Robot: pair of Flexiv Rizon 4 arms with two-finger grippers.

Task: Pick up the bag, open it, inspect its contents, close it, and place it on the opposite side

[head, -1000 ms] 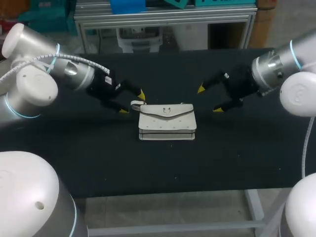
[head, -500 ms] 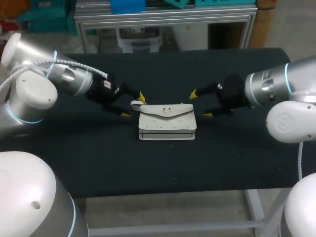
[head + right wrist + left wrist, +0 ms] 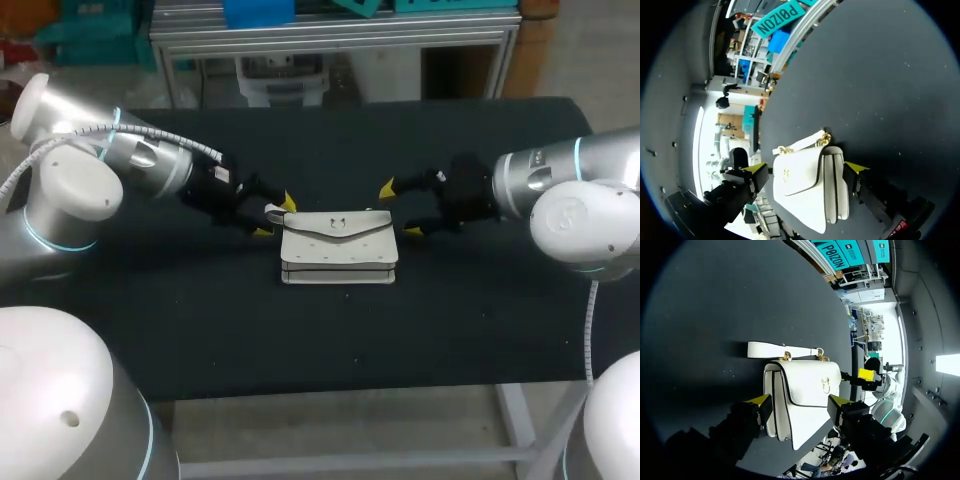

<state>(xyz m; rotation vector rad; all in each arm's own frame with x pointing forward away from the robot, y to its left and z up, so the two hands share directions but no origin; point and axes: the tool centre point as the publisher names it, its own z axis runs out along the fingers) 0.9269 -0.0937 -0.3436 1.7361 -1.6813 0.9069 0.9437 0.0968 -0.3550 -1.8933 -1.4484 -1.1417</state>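
Note:
A white flap bag (image 3: 338, 247) with a gold clasp lies flat in the middle of the black table. Its short strap (image 3: 272, 210) sticks out at the back left corner. My left gripper (image 3: 275, 217) is low at the bag's left end, open, with its yellow tips either side of the strap. In the left wrist view the bag (image 3: 805, 390) lies between the left gripper's (image 3: 799, 401) fingers. My right gripper (image 3: 399, 210) stands open at the bag's right end. In the right wrist view the bag (image 3: 810, 190) sits between and just ahead of the right gripper's (image 3: 806, 167) fingers.
The black table top (image 3: 200, 330) stretches wide on both sides of the bag and toward its front edge (image 3: 330, 388). Nothing else lies on it.
My right gripper has moved left and down to the bag's right end. My left gripper has edged closer to the bag's left corner, and its fingers have drawn somewhat nearer together.

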